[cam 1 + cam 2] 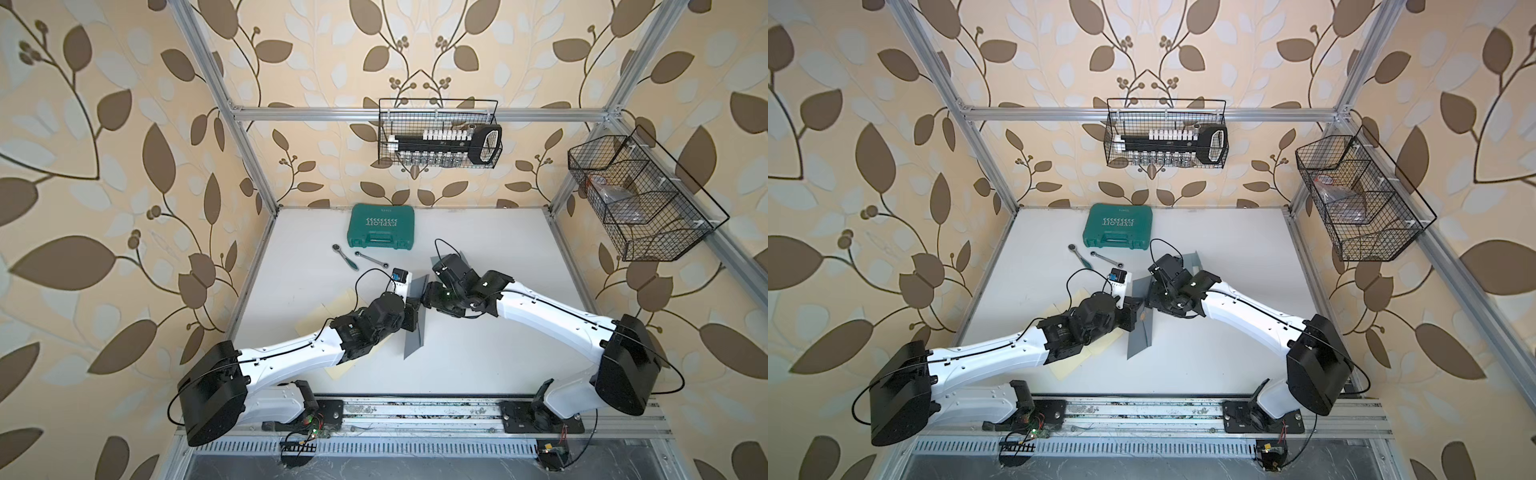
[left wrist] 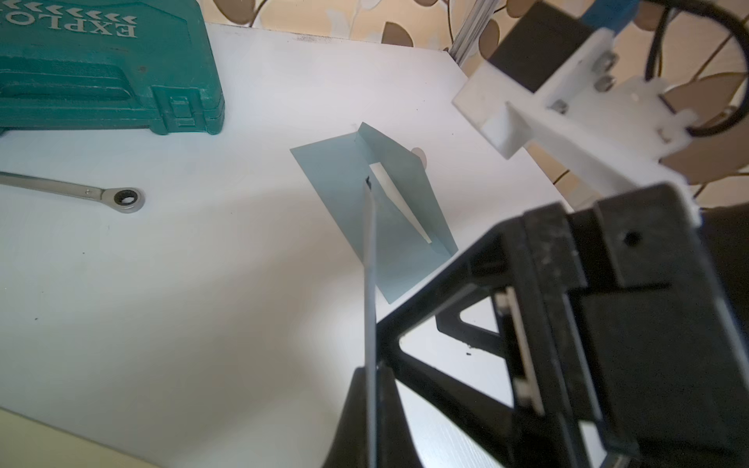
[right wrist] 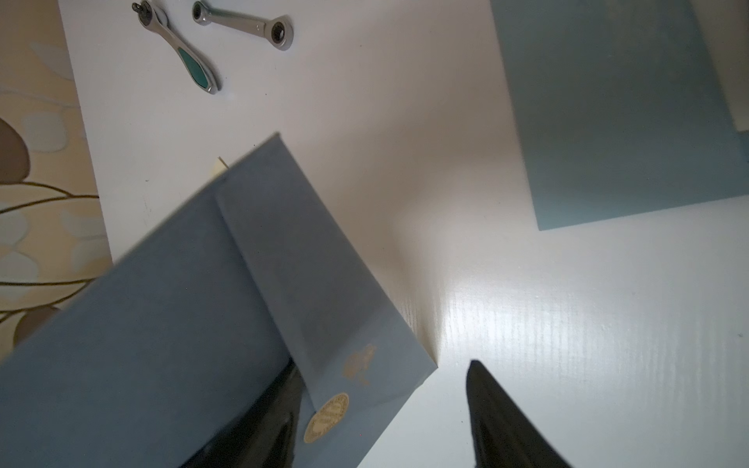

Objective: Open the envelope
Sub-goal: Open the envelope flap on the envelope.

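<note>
**Top views.** The envelope (image 1: 415, 340) (image 1: 1140, 340) is a grey-blue paper sleeve. It is held clear of the white table (image 1: 478, 365), standing on edge near the table's middle. The left gripper (image 1: 414, 311) (image 1: 1136, 313) is clamped on it at about mid-length. The right gripper (image 1: 428, 297) (image 1: 1151, 297) is just beside the envelope, on the side facing away from the left arm. A second grey-blue envelope (image 1: 460, 258) lies flat on the table, partly under the right arm. Cream paper sheets (image 1: 337, 371) lie under the left arm. A green tool case (image 1: 382, 226) sits at the far edge of the table.

**Left wrist view.** The envelope (image 2: 371, 283) appears edge-on as a thin grey line. The left gripper (image 2: 372, 389) has its jaws closed on that edge. The second grey-blue envelope (image 2: 340, 182) lies on the table with its flap raised. A ring spanner (image 2: 101, 194) lies near the green tool case (image 2: 101, 69).

**Right wrist view.** The envelope (image 3: 162, 324) shows its flap side. The pointed flap (image 3: 308, 263) carries a faint gold mark (image 3: 360, 364) near its tip and a round gold seal (image 3: 326, 417) at its tip. The right gripper (image 3: 381, 364) has its jaws apart, and the flap tip sits between them. One of its fingers (image 3: 498, 425) is clear of the paper. The other shows dark against the envelope beside the flap's edge, and contact there cannot be determined. A ratchet handle (image 3: 178, 48) lies beside the ring spanner (image 3: 243, 24).
</note>
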Robot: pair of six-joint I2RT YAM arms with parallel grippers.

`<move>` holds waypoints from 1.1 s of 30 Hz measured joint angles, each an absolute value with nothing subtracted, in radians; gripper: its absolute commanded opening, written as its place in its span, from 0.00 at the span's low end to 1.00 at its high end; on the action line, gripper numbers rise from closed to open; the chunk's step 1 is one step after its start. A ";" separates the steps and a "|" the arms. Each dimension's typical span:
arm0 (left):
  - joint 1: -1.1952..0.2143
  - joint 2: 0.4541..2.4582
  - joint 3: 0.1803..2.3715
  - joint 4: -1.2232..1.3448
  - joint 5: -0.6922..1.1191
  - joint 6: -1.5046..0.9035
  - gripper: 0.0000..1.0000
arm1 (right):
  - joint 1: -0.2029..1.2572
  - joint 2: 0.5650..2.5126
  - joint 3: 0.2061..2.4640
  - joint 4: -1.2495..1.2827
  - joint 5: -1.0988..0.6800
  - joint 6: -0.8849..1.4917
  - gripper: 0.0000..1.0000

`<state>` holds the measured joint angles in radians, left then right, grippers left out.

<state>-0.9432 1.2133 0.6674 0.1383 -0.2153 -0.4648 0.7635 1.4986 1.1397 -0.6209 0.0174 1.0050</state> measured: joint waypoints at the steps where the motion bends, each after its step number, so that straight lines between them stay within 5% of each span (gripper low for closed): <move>1: -0.943 1.213 0.667 0.138 -0.214 -0.465 0.00 | 0.764 1.500 1.142 -0.626 0.019 1.005 0.64; 33: -0.943 1.222 0.668 0.127 -0.210 -0.472 0.00 | 0.767 1.517 1.154 -0.630 -0.003 0.994 0.61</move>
